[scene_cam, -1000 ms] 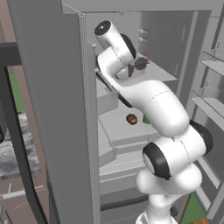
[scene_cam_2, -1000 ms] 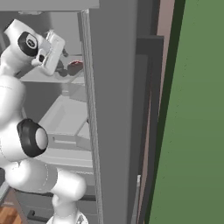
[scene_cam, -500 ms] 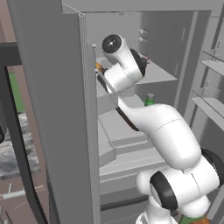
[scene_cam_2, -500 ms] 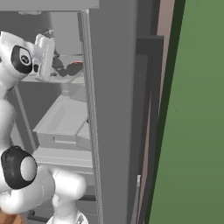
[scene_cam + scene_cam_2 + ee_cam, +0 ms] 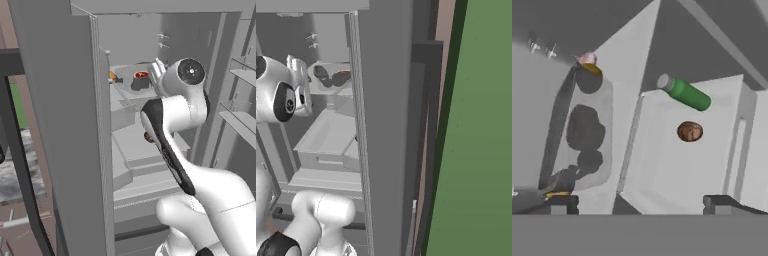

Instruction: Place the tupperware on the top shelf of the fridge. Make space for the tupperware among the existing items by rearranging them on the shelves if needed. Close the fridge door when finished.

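Gripper (image 5: 639, 201) spread wide, nothing between tips, touching nothing. Both dark tips poke up at bottom of hand view.

Hard to read: tupperware (image 5: 140, 81) looks like grey tub with red bit inside, sitting mid top shelf (image 5: 125, 75), partly blocked by wrist; honestly can't be sure. Dark blotches on shelf in hand view, can't tell what.

Arm bent up from base, hand reached inside fridge (image 5: 60, 100) at top shelf level. Lower shelf: brown round thing (image 5: 689, 131) mid-board, green bottle (image 5: 684, 93) standing near far edge. Orange-yellow piece (image 5: 113, 76) at top shelf's left edge.
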